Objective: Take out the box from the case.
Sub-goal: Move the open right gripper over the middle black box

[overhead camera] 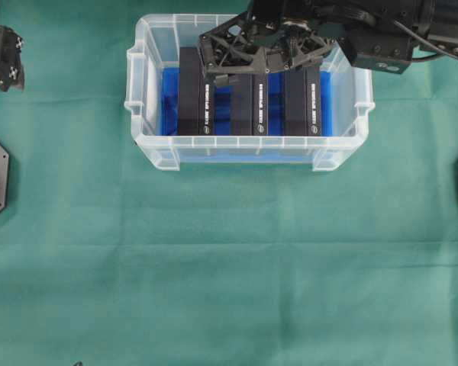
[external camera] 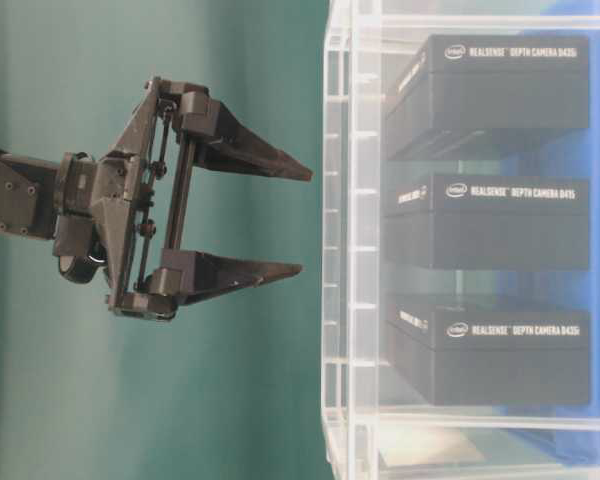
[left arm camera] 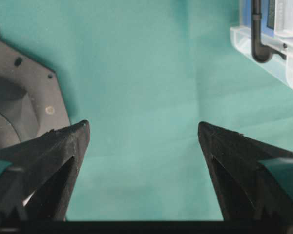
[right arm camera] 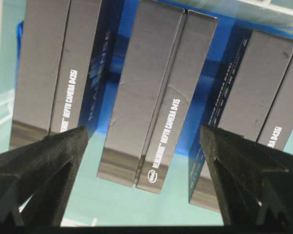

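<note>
Where blue cloth lines clear plastic case (overhead camera: 149, 130): three matte rectangular boxes (overhead camera: 249, 103).

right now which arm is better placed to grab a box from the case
Right. The right gripper hangs open over the case, its fingers straddling the middle box. The left gripper is open too, but off at the table's far left edge.

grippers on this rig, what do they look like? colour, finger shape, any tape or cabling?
Both are matte black. The right gripper has an open lattice frame; its fingers are long hollow wedges narrowing to the tips. A black cable runs along the arm behind it. The left gripper has the same wedge fingers, with teal tape patches near their bases.
</note>
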Robot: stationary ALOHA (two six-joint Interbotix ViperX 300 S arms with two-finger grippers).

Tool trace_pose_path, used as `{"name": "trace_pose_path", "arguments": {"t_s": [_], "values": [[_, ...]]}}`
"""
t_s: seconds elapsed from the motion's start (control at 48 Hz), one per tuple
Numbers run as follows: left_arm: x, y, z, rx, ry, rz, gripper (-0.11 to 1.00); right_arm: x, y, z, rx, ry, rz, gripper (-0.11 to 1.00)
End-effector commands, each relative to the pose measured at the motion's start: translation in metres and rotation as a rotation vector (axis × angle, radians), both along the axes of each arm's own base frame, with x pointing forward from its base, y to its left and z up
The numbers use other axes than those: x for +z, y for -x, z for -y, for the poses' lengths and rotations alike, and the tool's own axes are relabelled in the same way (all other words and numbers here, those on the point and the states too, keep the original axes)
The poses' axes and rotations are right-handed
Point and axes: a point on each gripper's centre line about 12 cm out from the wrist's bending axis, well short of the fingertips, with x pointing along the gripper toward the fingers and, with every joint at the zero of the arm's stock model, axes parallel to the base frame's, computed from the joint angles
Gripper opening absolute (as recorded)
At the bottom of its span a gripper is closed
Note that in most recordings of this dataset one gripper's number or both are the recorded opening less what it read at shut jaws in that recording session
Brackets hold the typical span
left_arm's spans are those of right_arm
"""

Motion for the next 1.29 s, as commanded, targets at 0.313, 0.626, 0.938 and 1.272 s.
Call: {"name": "trace_pose_path", "arguments": {"t_s": [0.313,0.626,0.938,1.272], "values": [[0.004,0.001,-0.001,0.005,-0.007,0.015,0.91,0.013,-0.001,0.001,0.002,0.015,0.045,0.95],[0.004,0.001,-0.001,0.003,-0.007,0.014,0.91,0.013,-0.001,0.001,0.001,0.014,0.046,0.95],[0.004,0.001,-0.001,0.005,-0.007,0.014,0.91,0.006,-0.003,0.003,-0.018,0.021,0.030,0.95],[0.004,0.001,-0.001,0.006,-0.006,0.014,0.91,-0.012,-0.004,0.003,-0.037,0.014,0.031,0.95]]}}
